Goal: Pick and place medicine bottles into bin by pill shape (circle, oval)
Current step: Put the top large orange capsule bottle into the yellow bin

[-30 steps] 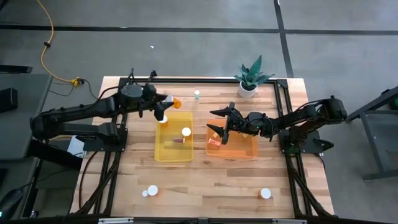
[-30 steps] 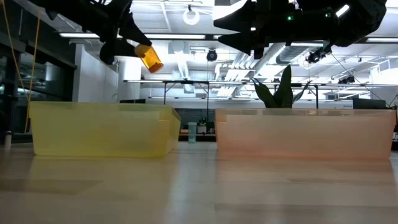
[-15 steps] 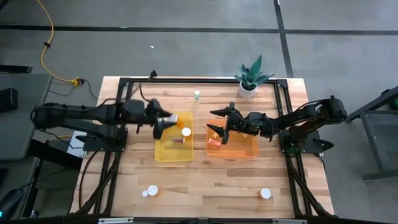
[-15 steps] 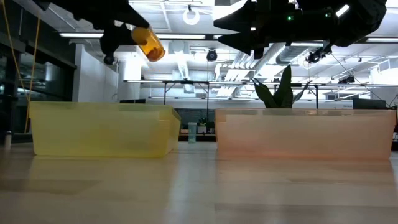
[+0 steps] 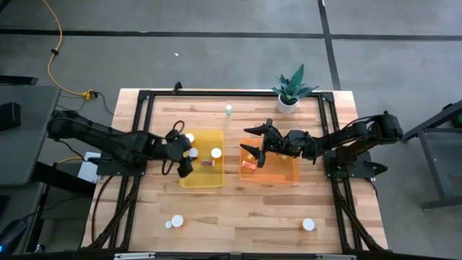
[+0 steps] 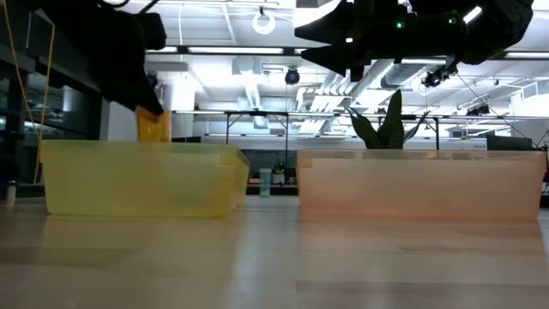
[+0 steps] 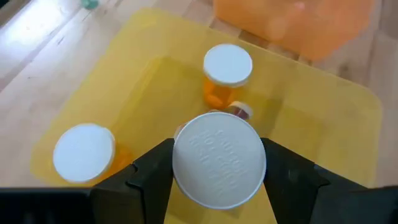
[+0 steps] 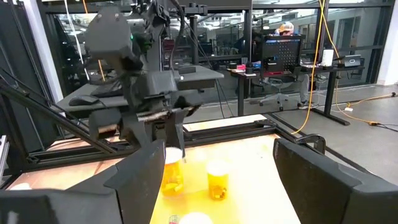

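Note:
My left gripper (image 5: 183, 159) is shut on an amber medicine bottle with a white cap (image 7: 219, 158), (image 6: 153, 126), over the left part of the yellow bin (image 5: 203, 177). In that bin stand two white-capped amber bottles (image 7: 227, 65), (image 7: 84, 152), and a small item (image 7: 240, 111) lies on its floor. My right gripper (image 5: 254, 149) is open and empty above the orange bin (image 5: 278, 173). Loose bottles stand near the table's front edge (image 5: 177, 221), (image 5: 308, 224), and a small clear one (image 5: 228, 110) stands at the far side. My left gripper pinches the bottle between its two fingers (image 7: 155, 171), one on each side just below the white cap (image 7: 219, 158). The fingers come from above, pointing down. The bottle hangs upright, cap up, its amber body (image 6: 153, 126) at the yellow bin's rim.
A potted plant (image 5: 289, 90) stands at the table's far right. A tiny white bottle (image 5: 167, 224) sits beside the front-left one. The orange bin holds a small item (image 5: 247, 165) at its left end. Bare wood lies between the bins and the front edge.
My left gripper has gone from beyond the yellow bin's far edge toward the table's near edge and down over the bin. It has tipped to point down. The amber bottle has turned from slanted to upright and now hangs at the bin's rim.

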